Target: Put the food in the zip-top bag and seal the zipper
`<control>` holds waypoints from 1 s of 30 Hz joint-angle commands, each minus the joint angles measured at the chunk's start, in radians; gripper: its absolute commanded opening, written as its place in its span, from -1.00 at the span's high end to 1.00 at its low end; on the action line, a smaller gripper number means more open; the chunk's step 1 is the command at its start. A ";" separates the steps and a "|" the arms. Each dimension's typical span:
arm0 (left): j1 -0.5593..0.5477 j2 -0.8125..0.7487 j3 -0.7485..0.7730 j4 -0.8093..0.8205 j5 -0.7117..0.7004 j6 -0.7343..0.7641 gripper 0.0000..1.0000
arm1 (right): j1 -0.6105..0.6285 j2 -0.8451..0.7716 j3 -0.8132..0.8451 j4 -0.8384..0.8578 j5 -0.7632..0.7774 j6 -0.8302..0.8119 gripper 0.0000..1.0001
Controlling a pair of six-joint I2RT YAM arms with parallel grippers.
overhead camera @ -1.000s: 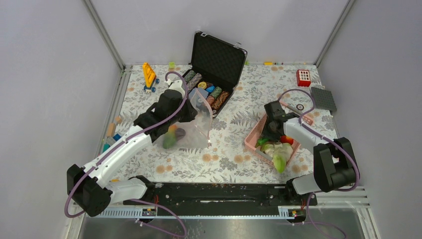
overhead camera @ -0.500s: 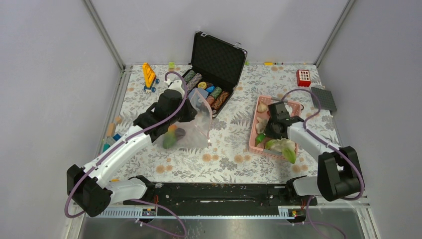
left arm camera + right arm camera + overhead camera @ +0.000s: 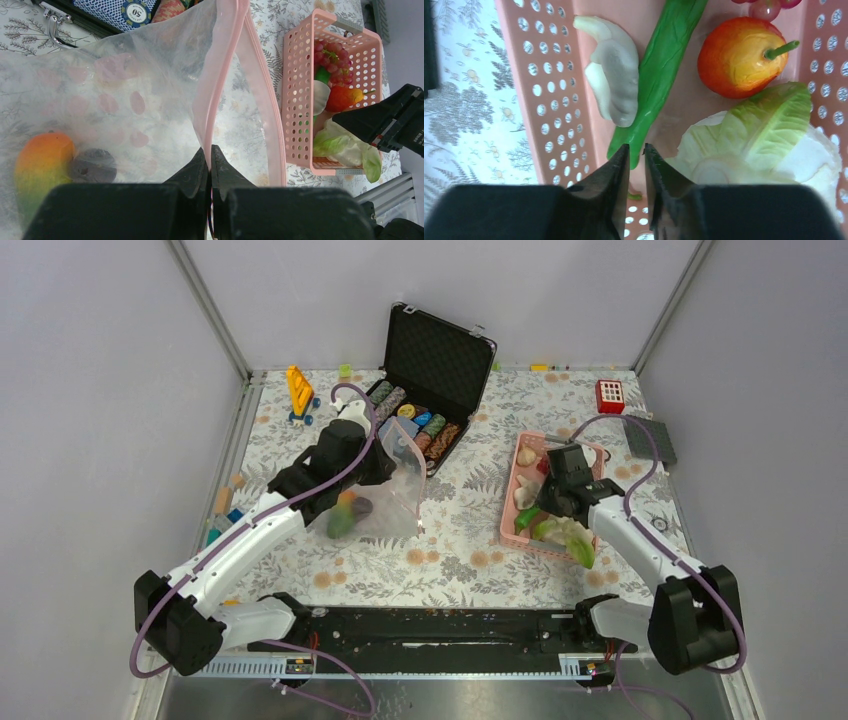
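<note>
The right gripper [image 3: 636,148] is hanging low in the pink basket [image 3: 549,100] with its jaws standing narrow. The near tip of the long green vegetable [image 3: 664,65] is lying just at that gap, though I cannot tell if it is really pinched. Its long axis is running straight ahead from the fingertips, leaning a little right. Well apart to the left, the left gripper [image 3: 210,150] is pinching the zipper [image 3: 220,60], holding the zip-top bag [image 3: 125,100] open.
</note>
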 commanded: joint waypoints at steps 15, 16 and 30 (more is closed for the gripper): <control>0.017 -0.003 0.001 0.042 -0.014 0.015 1.00 | -0.009 0.252 0.117 0.105 0.061 -0.024 -0.07; 0.017 0.001 0.004 0.042 -0.013 0.015 1.00 | -0.009 0.251 0.121 0.106 0.066 -0.029 -0.07; 0.022 0.010 0.005 0.043 -0.005 0.013 1.00 | -0.010 0.307 0.161 0.145 0.048 -0.042 0.62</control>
